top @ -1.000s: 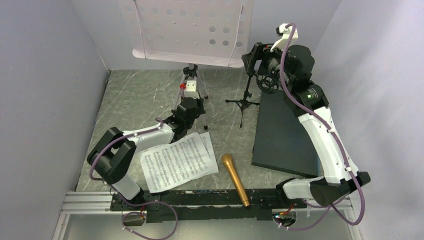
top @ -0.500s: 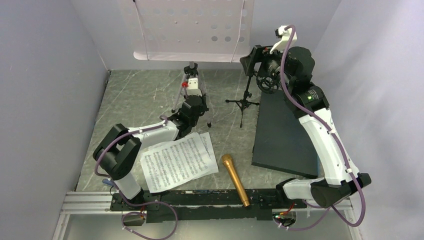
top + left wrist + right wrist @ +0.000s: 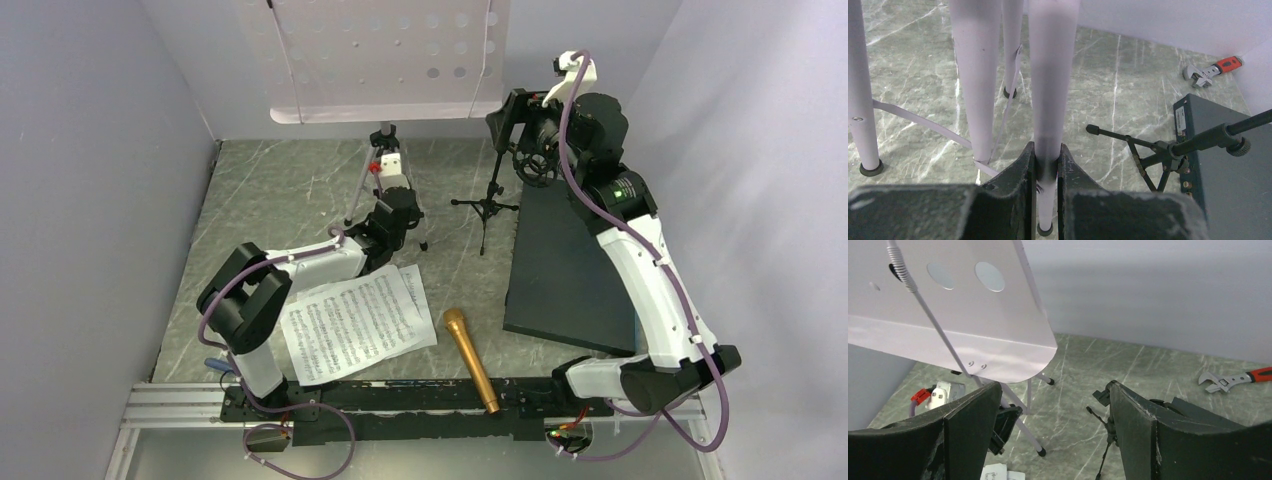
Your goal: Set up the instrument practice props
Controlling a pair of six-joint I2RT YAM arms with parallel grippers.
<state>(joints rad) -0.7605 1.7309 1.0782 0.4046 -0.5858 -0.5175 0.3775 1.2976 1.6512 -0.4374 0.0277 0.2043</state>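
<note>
The pale lilac music stand's perforated desk (image 3: 385, 60) stands at the back on its tripod legs. My left gripper (image 3: 397, 208) is shut on one lilac leg (image 3: 1052, 75) well above its black foot, seen between my left gripper's fingers in the left wrist view (image 3: 1047, 165). My right gripper (image 3: 508, 112) is open and empty, high up beside the desk's right edge (image 3: 1013, 345). Its open fingers frame the floor in the right wrist view (image 3: 1054, 390). The music sheets (image 3: 357, 322) and the gold microphone (image 3: 470, 358) lie near the front. The black mic stand (image 3: 487, 205) stands between the arms.
A dark grey slab (image 3: 565, 270) lies at the right under my right arm. A red-handled wrench (image 3: 1212, 70) lies at the back right by the wall, also shown in the right wrist view (image 3: 1230, 381). Lilac walls close in on three sides.
My left gripper has moved back and to the right with the stand's leg in it. The stand's desk has shifted right and towards the back wall. The right arm has hardly moved.
</note>
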